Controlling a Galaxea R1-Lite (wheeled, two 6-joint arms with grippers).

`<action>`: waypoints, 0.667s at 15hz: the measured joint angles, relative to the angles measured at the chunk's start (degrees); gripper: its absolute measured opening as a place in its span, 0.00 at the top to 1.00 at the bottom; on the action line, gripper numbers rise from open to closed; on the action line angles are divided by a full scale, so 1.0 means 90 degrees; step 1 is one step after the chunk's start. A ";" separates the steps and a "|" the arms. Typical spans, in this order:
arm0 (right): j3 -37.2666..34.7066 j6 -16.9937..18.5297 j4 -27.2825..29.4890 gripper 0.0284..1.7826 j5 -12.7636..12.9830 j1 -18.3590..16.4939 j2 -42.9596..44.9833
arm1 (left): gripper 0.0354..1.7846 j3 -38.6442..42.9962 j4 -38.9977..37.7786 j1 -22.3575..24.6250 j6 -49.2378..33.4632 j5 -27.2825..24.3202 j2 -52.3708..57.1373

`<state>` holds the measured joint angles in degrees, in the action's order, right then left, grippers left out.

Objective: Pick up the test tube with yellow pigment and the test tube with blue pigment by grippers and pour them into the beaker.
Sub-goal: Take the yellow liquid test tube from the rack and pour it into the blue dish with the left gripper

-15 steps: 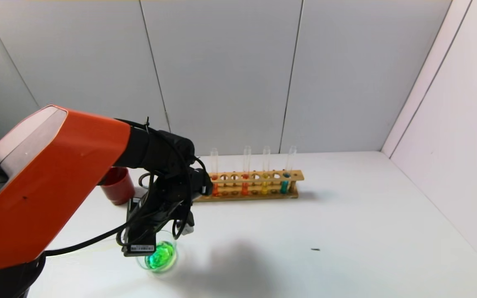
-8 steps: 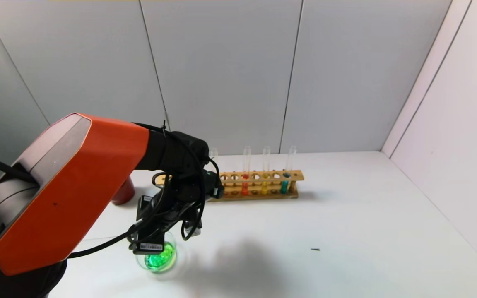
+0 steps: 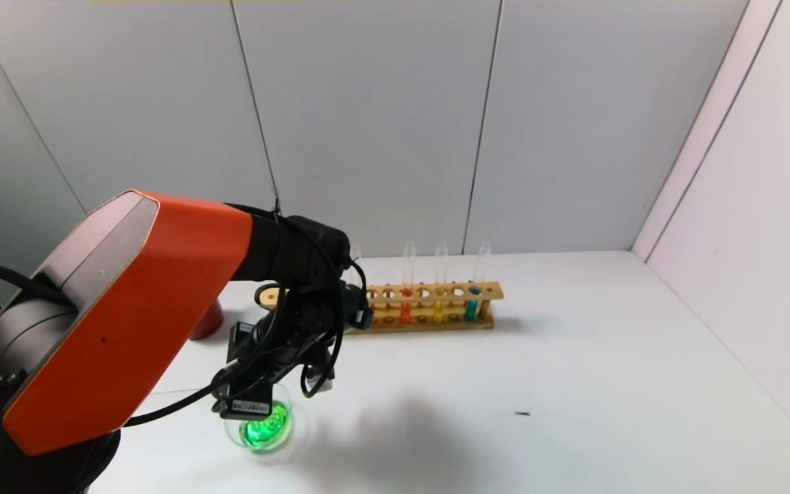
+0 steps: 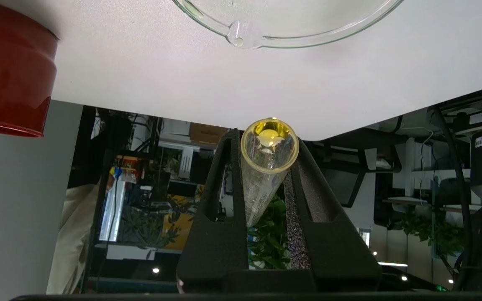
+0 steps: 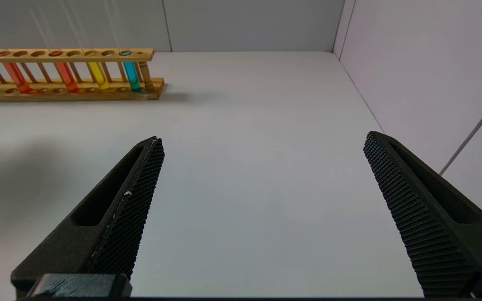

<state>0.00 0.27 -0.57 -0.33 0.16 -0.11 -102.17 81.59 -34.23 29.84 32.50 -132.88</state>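
Left gripper clamped on a clear tube above the beaker, right gripper wide apart and idle.

From my seat, the tube pinched between the left fingers shows only a yellow trace inside, its mouth facing the wrist camera; the beaker holds bright green liquid on the white table, directly under that gripper. Behind it, the wooden rack keeps the test tube with yellow pigment and the test tube with blue pigment upright, side by side, beside two orange-red tubes. A dark red cup stands near the beaker. My right gripper hangs over bare table, well apart from the rack.
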 joint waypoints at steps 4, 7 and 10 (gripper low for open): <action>0.0000 0.0000 -0.0003 0.02 0.0000 0.0000 0.0000 | 0.84 -0.0016 0.0064 -0.0003 -0.0008 0.0005 -0.0014; 0.0000 0.0000 -0.0003 0.02 0.0003 -0.0003 0.0000 | 0.84 0.0008 0.0073 -0.0012 -0.0012 0.0005 -0.0038; 0.0000 0.0000 -0.0003 0.02 0.0003 -0.0003 0.0000 | 0.84 0.0000 0.0079 -0.0012 -0.0009 0.0000 -0.0031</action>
<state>0.00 0.27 -0.60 -0.30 0.13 -0.11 -102.17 82.30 -34.34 29.76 32.50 -133.16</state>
